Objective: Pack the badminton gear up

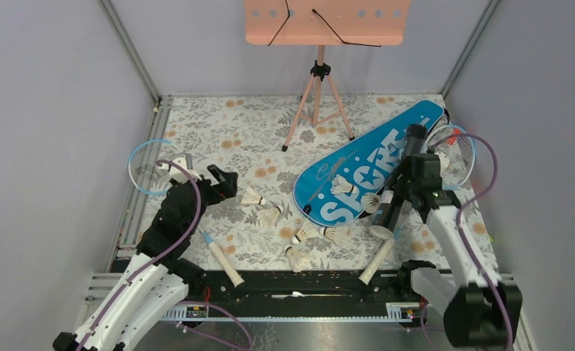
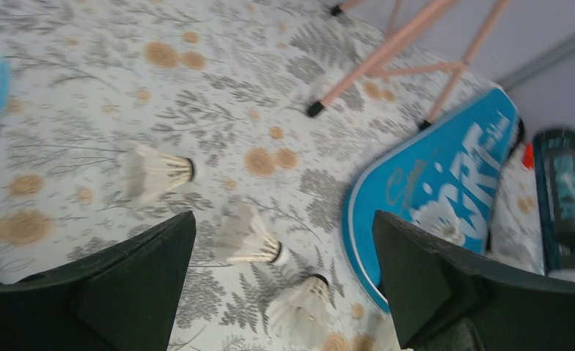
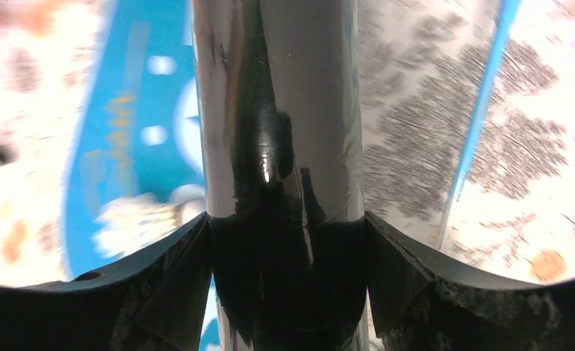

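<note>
My right gripper (image 1: 414, 164) is shut on the black tube (image 1: 416, 140) and holds it tilted over the right end of the blue SPORT bag (image 1: 372, 164). In the right wrist view the tube (image 3: 284, 88) fills the gap between the fingers of the right gripper (image 3: 288, 219). My left gripper (image 1: 227, 183) is open and empty, just left of several white shuttlecocks (image 1: 253, 196) scattered on the floral cloth; two lie on the bag. In the left wrist view the left gripper (image 2: 283, 219) hovers above a shuttlecock (image 2: 251, 238). One racket (image 1: 149, 167) lies far left, the other (image 1: 454, 153) far right.
The pink tripod stand (image 1: 319, 73) stands at the back centre, its legs near the bag's upper edge. The rackets' white handles (image 1: 222, 262) point towards the near edge by the arm bases. Grey walls close in the left, right and back sides.
</note>
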Available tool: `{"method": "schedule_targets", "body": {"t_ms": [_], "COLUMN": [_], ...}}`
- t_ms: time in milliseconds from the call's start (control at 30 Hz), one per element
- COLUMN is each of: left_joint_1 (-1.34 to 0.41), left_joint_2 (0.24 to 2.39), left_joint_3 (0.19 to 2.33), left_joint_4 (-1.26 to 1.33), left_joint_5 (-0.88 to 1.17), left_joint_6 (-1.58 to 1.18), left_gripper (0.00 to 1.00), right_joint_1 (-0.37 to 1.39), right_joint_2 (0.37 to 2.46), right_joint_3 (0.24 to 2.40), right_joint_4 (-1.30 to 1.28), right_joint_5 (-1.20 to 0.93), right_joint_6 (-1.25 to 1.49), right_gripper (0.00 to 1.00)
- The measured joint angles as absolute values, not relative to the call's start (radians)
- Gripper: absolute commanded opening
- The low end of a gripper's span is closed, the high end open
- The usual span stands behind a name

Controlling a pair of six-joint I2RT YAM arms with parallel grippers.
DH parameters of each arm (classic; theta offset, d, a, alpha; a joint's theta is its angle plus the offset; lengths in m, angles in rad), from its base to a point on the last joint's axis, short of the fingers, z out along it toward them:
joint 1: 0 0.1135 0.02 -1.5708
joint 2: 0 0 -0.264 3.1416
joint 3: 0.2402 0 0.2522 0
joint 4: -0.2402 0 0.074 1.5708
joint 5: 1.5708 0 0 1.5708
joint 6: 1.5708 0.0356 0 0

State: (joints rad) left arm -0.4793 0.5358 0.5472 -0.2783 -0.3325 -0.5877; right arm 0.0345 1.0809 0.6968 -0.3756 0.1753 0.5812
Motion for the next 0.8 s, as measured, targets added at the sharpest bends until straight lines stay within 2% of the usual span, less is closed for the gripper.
{"method": "schedule_targets", "body": {"t_ms": [233,500,633,800], "left_joint_1": [-0.479,-0.497,-0.536,-0.667], "left_joint_2": [0.587,0.785,0.889,0.962], "left_joint_3": [0.547,0.529,0.566,0.621], "left_joint_4": [-0.136,0.275,0.396,0.476], "left_joint_5": [-0.005,0.468,0.522,0.441], "left_joint_6": [-0.577,-0.665,-0.733,-0.777], "left_gripper": [0.99,0.99,0.99,0.99], "right_joint_1": [0.044,0.161,0.262,0.438], "right_joint_2": [0.67,0.567,0.577,0.634], "right_joint_3": [0.593,0.488,0.458,0.458], "right_joint_4": [-0.216,0.133,0.327,0.463], "right_joint_5": [-0.126,-0.437,-0.53,-0.526], "right_joint_6": [0.494,0.509,0.529,0.494], "right_gripper": [0.42,0.45,0.45,0.45]}}
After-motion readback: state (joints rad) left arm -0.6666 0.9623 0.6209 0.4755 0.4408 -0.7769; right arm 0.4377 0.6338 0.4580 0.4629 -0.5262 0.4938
